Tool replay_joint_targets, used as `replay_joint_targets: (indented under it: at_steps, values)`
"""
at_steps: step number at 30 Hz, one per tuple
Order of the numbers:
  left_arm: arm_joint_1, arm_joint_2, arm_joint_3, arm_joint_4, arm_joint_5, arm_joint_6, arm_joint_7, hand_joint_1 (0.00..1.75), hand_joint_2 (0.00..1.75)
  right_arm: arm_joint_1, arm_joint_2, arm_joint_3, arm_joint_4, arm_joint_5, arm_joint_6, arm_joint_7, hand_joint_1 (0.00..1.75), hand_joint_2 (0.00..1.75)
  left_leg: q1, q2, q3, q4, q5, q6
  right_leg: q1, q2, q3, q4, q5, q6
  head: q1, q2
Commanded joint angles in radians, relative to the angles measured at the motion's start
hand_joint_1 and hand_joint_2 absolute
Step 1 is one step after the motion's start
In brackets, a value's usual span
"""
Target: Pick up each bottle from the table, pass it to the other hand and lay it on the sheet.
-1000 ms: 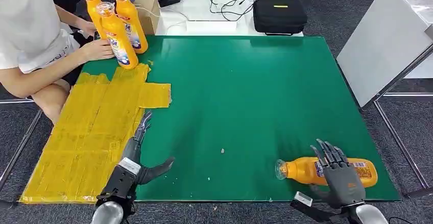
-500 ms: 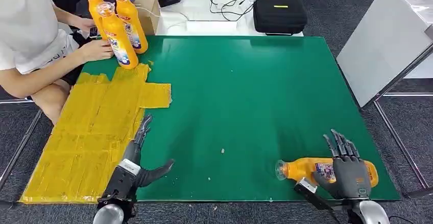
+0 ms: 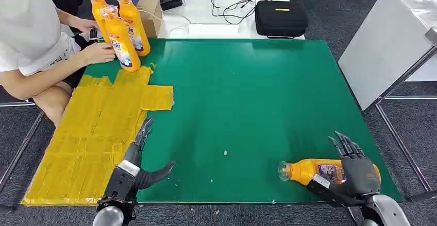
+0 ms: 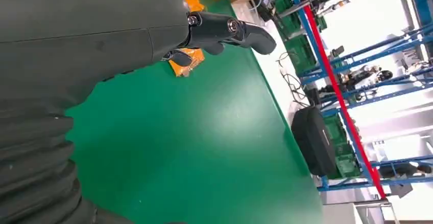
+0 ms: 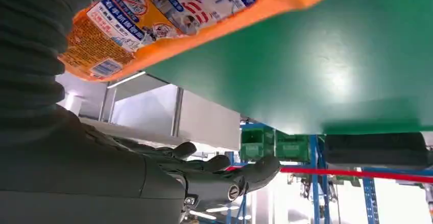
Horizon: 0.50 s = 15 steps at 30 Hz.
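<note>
An orange bottle lies on its side near the front right corner of the green table, cap end toward the left. In the right wrist view its label is close against the palm. My right hand sits over the bottle's base end, its fingers straight and spread past it and its thumb stretched along the near side; nothing is gripped. My left hand is held open above the table at the edge of the yellow sheet. Three more orange bottles stand at the far left corner.
A seated person rests a hand on the front standing bottle. Behind the table is a white bench with a black case, cables and a cardboard box. A white panel leans at the right.
My right hand has slid right along the bottle toward its base, and its thumb has swung out along the bottle's near side. The bottle and my left hand have stayed put.
</note>
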State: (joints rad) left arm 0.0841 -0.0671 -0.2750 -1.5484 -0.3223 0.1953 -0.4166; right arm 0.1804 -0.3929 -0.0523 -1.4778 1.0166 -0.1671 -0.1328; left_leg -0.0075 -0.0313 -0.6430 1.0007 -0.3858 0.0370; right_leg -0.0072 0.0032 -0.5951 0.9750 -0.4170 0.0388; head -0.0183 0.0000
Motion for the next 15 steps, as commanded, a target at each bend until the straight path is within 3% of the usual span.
replay_joint_targets:
  at_steps: [1,6,15]
  values:
    - [-0.018,-0.002,0.021,0.052,0.002,-0.004,-0.001,0.00,1.75,0.031,0.022,-0.020,0.105,0.009,-0.010,-0.004,0.00,1.75,0.002,0.000,0.003,-0.001,-0.001,-0.002,0.002,-0.003,0.005,-0.003,-0.001,-0.001,0.000,0.000]
    - [-0.019,-0.003,0.021,0.050,0.002,-0.005,-0.002,0.00,1.75,0.026,0.041,-0.030,0.095,0.011,-0.030,-0.018,0.00,1.75,0.000,0.000,-0.004,0.000,0.004,0.001,0.000,0.000,0.010,-0.002,0.005,0.003,-0.001,0.000]
    - [-0.021,-0.006,0.020,0.055,0.000,-0.008,-0.001,0.00,1.75,0.023,0.050,-0.048,0.095,0.040,-0.062,-0.017,0.00,1.75,0.000,0.002,-0.003,0.000,0.003,-0.001,0.001,-0.002,0.010,-0.002,0.002,0.002,-0.001,0.000]
